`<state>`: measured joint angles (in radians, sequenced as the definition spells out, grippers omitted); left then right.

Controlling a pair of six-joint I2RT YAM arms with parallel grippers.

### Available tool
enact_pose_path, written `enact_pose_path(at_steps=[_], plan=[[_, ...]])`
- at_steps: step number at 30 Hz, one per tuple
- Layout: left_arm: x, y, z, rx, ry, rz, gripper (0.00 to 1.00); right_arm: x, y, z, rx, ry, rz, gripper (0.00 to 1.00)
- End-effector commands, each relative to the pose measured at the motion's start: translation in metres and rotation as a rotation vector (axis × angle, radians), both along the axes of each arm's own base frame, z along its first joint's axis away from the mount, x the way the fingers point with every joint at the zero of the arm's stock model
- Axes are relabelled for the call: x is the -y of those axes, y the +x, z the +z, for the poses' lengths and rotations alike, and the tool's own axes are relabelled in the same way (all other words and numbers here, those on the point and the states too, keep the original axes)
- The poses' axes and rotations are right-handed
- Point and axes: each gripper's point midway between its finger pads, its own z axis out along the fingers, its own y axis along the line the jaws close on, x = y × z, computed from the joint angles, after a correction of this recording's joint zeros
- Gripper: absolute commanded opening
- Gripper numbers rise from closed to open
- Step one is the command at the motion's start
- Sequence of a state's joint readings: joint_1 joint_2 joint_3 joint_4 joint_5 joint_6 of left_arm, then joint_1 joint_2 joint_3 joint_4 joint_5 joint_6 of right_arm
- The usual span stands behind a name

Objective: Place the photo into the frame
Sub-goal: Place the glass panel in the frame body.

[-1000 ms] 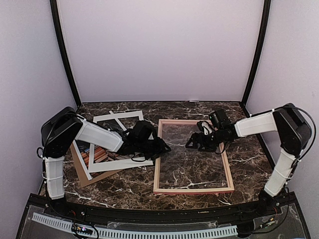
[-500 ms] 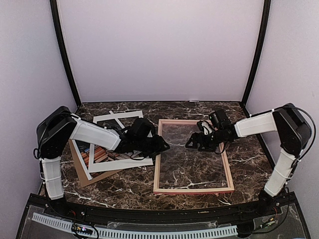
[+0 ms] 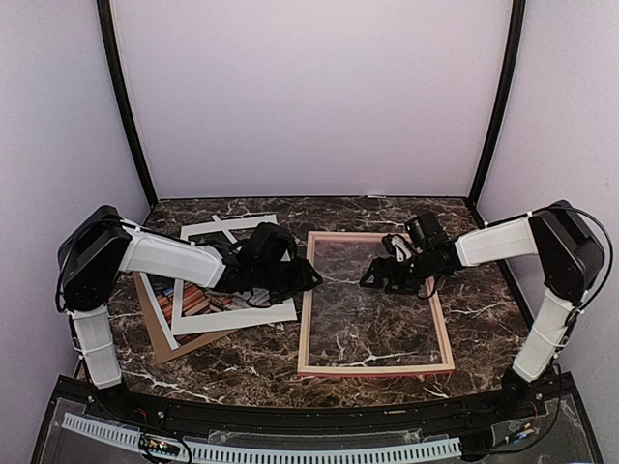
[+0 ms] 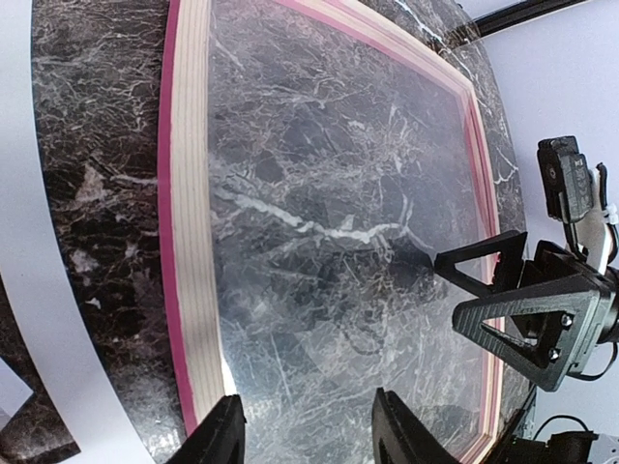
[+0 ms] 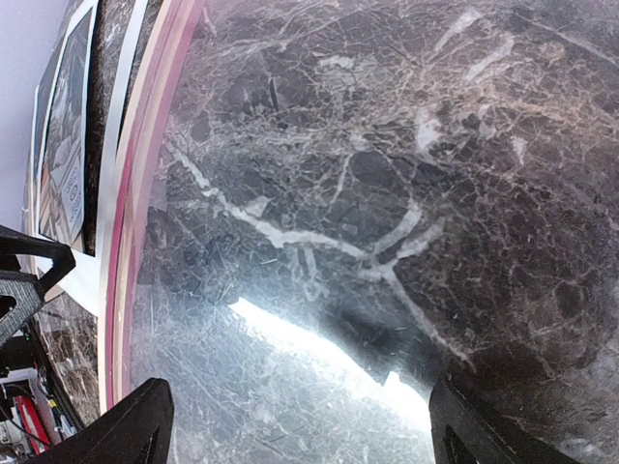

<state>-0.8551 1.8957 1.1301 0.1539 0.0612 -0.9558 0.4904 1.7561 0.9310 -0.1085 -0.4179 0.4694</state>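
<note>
One photo (image 3: 196,300) lies under the white mat (image 3: 247,315) on the backing board (image 3: 172,345), left of the frame (image 3: 306,333). Left gripper (image 3: 311,282) and right gripper (image 3: 369,281) hang spread, empty, over the frame; pulling the print could drag the mat or crease the paper.

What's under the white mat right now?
The photo shows through the white mat window, with a brown backing board sticking out at its near-left corner. The left arm hides the rest.
</note>
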Motion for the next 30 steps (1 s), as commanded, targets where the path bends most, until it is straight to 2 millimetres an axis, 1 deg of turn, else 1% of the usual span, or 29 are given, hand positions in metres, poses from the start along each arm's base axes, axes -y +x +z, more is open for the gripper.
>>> enact_pose_path(at_steps=[1,4,7,10,12,15,18,20,23,26,27,28,29,30], plan=[[-0.014,0.000,0.017,0.069,0.063,0.002,0.46,0.007,-0.006,-0.012,-0.027,-0.052,-0.006,0.94],[-0.021,0.004,0.019,0.104,0.110,0.004,0.46,0.009,-0.004,-0.006,-0.014,-0.062,-0.008,0.94],[-0.029,0.007,0.025,0.138,0.162,0.015,0.47,0.011,0.001,0.007,0.019,-0.081,-0.016,0.95],[-0.043,0.009,0.034,0.176,0.230,0.021,0.48,0.021,0.006,0.020,0.057,-0.119,-0.038,0.97],[-0.055,0.012,0.042,0.207,0.272,0.035,0.49,0.031,0.012,0.032,0.092,-0.147,-0.063,0.97],[-0.067,0.015,0.054,0.238,0.310,0.034,0.51,0.055,0.021,0.042,0.128,-0.201,-0.123,0.98],[-0.083,0.020,0.067,0.280,0.369,0.041,0.60,0.082,0.030,0.050,0.156,-0.250,-0.185,0.98],[-0.088,0.022,0.074,0.314,0.400,0.038,0.65,0.097,0.034,0.054,0.167,-0.275,-0.217,0.98],[-0.090,0.027,0.085,0.361,0.430,0.015,0.70,0.115,0.040,0.059,0.177,-0.301,-0.263,0.98],[-0.082,0.034,0.096,0.396,0.431,-0.010,0.71,0.131,0.045,0.060,0.182,-0.329,-0.310,0.98],[-0.081,0.036,0.095,0.402,0.442,-0.021,0.71,0.135,0.046,0.058,0.179,-0.341,-0.322,0.98],[-0.077,0.039,0.100,0.411,0.433,-0.028,0.72,0.139,0.047,0.057,0.177,-0.354,-0.332,0.98],[-0.075,0.041,0.098,0.411,0.438,-0.045,0.72,0.142,0.047,0.054,0.172,-0.367,-0.338,0.97],[-0.072,0.044,0.102,0.419,0.430,-0.046,0.72,0.144,0.048,0.051,0.168,-0.374,-0.338,0.97]])
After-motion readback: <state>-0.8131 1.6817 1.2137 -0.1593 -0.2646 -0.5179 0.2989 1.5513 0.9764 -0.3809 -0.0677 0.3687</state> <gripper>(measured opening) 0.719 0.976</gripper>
